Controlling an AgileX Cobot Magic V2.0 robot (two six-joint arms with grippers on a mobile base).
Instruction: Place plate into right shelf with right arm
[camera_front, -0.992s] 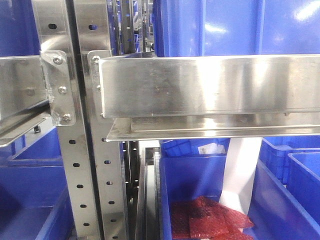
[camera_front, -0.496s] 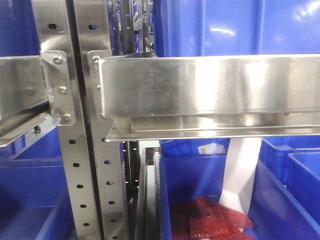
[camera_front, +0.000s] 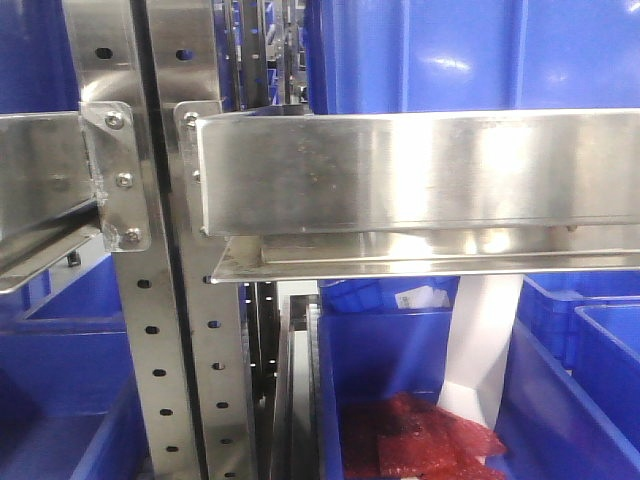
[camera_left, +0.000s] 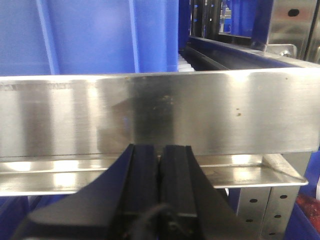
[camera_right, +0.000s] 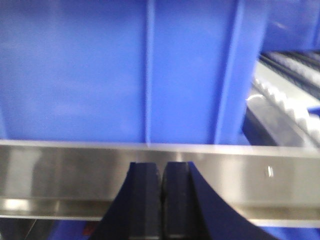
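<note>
A: Plate — where is it?

B: Not in any view. Front camera shows only the right shelf (camera_front: 420, 170): steel beam across the middle of the frame, perforated uprights (camera_front: 165, 330) at left, blue bins (camera_front: 470, 50) above and below. Lower centre, a bin holds red bubble wrap (camera_front: 420, 440) with a white sheet (camera_front: 485, 340) standing behind it.

A: Right gripper?

B: The right gripper (camera_right: 161, 200) sits at bottom centre of its wrist view, fingers (camera_right: 145, 195) pressed together, nothing between them. Steel beam directly ahead, blue bin wall filling the upper frame, rollers at far right.

A: Left?

B: Same posture. Left gripper (camera_left: 159, 185) at bottom centre, fingers clenched on nothing, facing the beam.

A: So either the plate is already set down out of sight, or not yet picked up?

B: Cannot tell which from here. The right arm carries nothing now.

A: Handling notes for the plate, should it need a grasp?

B: My judgement, unseen: a ceramic-type plate would be rigid, moderately heavy, glazed and slick, and prone to chip against steel edges. Take it at the rim, one finger over and one under, pinching firmly. Keep it level and clear of the beam when entering the shelf.
</note>
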